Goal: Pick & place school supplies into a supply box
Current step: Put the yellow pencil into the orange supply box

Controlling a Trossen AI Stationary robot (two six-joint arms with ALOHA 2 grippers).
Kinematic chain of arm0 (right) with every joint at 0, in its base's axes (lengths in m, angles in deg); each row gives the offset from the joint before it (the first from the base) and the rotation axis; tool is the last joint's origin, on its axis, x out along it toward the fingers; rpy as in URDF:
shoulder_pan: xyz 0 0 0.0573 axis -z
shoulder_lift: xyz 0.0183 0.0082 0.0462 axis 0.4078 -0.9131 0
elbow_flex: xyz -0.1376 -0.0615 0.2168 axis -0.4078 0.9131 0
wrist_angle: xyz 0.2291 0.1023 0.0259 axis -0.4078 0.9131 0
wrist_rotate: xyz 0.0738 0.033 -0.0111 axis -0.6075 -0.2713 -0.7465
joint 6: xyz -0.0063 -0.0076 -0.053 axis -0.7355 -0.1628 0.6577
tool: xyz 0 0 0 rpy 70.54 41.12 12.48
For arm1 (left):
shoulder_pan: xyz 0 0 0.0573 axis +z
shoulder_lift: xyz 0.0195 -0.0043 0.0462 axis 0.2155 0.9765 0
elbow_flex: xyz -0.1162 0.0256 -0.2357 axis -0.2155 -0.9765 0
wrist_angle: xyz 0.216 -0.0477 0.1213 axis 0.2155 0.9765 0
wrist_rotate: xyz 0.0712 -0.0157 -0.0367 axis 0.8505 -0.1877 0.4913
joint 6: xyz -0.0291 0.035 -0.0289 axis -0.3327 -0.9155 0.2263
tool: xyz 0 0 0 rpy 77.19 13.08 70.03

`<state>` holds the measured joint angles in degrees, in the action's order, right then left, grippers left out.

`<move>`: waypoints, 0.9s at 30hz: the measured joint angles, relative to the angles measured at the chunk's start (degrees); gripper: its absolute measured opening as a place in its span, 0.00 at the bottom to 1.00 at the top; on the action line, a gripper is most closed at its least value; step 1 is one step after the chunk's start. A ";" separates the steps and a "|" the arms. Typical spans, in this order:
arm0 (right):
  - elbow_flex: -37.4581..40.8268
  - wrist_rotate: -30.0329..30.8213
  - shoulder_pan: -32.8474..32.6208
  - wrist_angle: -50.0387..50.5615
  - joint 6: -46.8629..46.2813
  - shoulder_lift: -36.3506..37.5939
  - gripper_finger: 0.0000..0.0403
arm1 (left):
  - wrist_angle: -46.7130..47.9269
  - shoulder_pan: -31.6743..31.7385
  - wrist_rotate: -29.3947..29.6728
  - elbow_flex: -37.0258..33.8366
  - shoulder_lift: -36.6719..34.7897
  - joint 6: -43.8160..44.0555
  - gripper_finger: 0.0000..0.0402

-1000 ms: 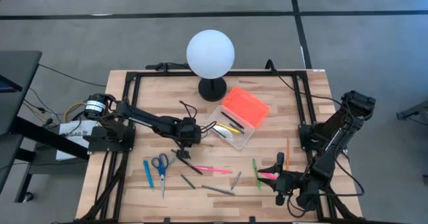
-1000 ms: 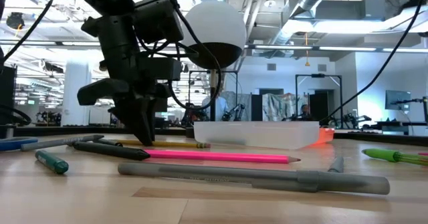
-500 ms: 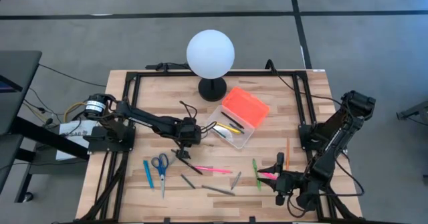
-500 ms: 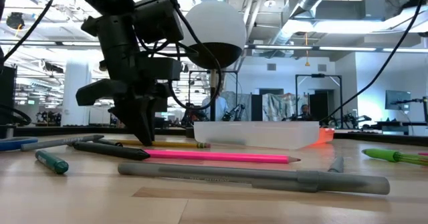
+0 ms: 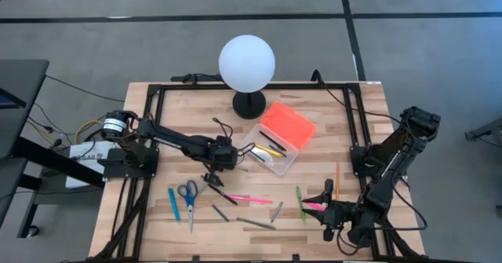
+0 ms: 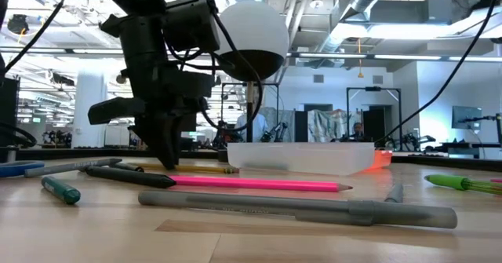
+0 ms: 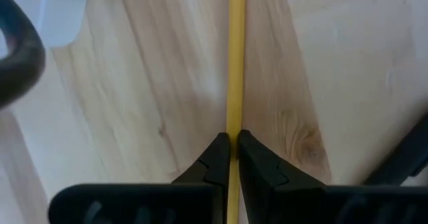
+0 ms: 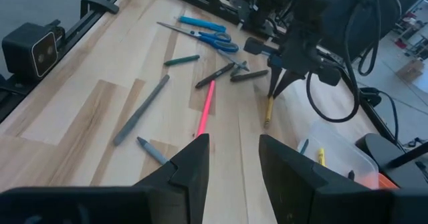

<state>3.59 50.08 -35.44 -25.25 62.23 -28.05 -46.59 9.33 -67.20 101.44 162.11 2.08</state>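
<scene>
Left gripper (image 7: 232, 150) pinched on a yellow pencil (image 7: 235, 63) on the wooden table (image 5: 180, 224), beside the supply box (image 5: 276, 141)

The pale, grained plank table carries a smooth white globe lamp (image 5: 247, 61) on a black base, then the supply box, a clear plastic tray with a ribbed orange lid tilted open, a few pens inside. The left gripper's two dark pointed fingers meet on the thin yellow pencil, a grip both wrist views show; from above the arm hides it. The right gripper (image 8: 234, 158) waits raised at the table's front right corner with its blunt fingers apart, nothing between them. Loose on the boards lie blue-handled scissors (image 5: 188, 194), a long pink pencil (image 6: 259, 184), a matte grey pen (image 6: 298, 208) and a green marker (image 6: 61, 189); in the low view a second green marker (image 6: 463, 183) runs off the picture's edge
</scene>
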 joint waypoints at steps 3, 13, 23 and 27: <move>-0.01 -0.03 0.00 0.07 0.00 0.00 0.31 | 0.00 0.00 -0.25 1.13 0.03 -0.04 0.03; -0.02 -0.17 0.00 0.39 -0.04 0.00 0.31 | -0.87 -1.74 -1.04 5.78 -0.06 -1.73 0.02; -0.02 -0.12 0.02 0.42 -0.04 0.00 0.31 | -12.90 -0.96 6.51 9.85 -0.21 -13.35 0.02; -0.01 -0.15 0.02 0.41 -0.06 0.00 0.31 | -19.67 0.70 6.24 9.87 -0.21 -17.32 0.02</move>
<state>3.58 49.93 -35.42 -24.85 62.17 -28.05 -66.27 10.03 -60.96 111.32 161.90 -15.24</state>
